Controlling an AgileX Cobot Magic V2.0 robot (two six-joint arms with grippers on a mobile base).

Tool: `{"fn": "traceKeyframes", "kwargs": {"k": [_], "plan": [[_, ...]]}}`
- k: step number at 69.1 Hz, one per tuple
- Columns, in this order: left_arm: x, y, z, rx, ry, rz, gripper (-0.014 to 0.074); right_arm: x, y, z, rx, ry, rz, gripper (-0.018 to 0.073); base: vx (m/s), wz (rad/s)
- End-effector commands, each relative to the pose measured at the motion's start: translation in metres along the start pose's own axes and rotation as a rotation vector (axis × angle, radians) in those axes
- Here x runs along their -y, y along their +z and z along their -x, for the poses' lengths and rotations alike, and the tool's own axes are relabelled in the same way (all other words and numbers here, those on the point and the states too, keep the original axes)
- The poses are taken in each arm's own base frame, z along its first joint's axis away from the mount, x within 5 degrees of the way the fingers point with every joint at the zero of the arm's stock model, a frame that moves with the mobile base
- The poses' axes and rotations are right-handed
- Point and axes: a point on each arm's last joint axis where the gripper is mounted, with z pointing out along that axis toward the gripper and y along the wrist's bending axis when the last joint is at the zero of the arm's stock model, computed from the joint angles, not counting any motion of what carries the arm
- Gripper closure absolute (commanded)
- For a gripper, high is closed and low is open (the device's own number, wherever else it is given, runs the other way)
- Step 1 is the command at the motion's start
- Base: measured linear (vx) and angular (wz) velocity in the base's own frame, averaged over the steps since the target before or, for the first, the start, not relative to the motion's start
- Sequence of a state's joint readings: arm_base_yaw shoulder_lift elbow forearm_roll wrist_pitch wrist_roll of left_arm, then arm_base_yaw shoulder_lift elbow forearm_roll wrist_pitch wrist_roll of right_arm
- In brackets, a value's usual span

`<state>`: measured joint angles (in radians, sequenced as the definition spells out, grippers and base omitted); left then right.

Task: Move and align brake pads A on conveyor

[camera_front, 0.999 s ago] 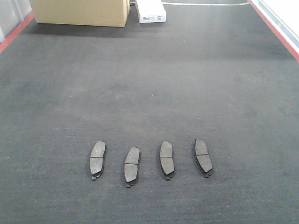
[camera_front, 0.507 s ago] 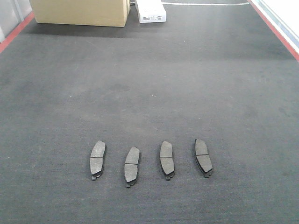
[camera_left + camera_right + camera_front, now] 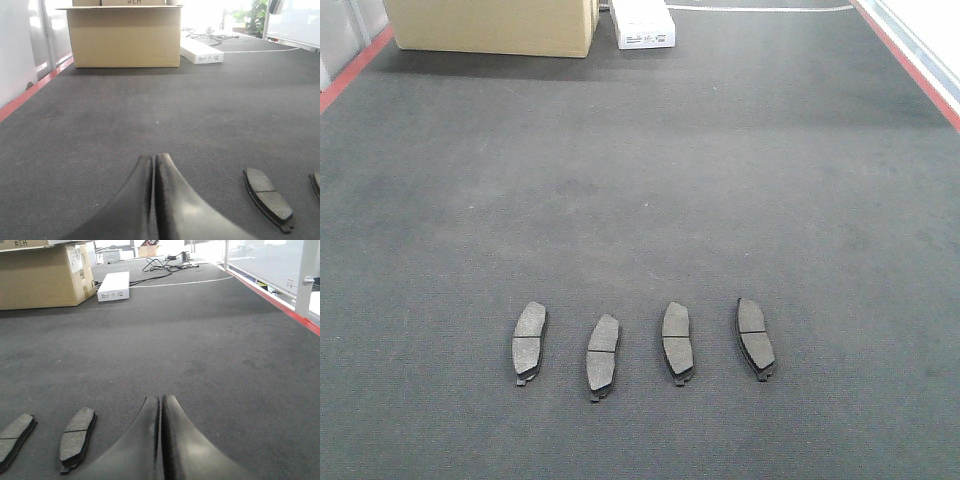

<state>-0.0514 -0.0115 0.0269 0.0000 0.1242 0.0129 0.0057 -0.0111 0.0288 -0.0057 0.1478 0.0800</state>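
Grey brake pads A [image 3: 603,355] sat on the conveyor [image 3: 640,200], right of the pinched-together, empty left gripper [image 3: 154,159] and left of the equally closed right gripper [image 3: 161,400]; looked stiff, flat, so I'd pinch across the long edges.

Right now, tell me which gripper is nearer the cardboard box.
Left. The left gripper faces the cardboard box almost straight ahead across the conveyor; from the right gripper, the box sits far off to its left.

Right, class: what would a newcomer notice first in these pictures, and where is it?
Four brake pads lie in a row, apart, near the front of the dark conveyor. At its far end stand a cardboard box and a white box. Both wrist views show shut fingers.
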Motion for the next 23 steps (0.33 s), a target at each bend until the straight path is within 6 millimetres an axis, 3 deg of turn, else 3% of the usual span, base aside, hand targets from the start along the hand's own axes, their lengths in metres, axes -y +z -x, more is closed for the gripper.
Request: {"fn": "traceKeyframes", "kwargs": {"k": [1,23], "plan": [[-0.0002,-0.0028,0.0141,0.108,0.001,0.002,0.0602,0.0003,0.0000,0.0006,0.062,-0.012,-0.001,0.0566,0.00,0.00],[-0.0002,-0.0028,0.0141,0.108,0.001,0.002,0.0602,0.0003,0.0000,0.0006,0.062,-0.012,-0.001,0.0566,0.00,0.00]]}}
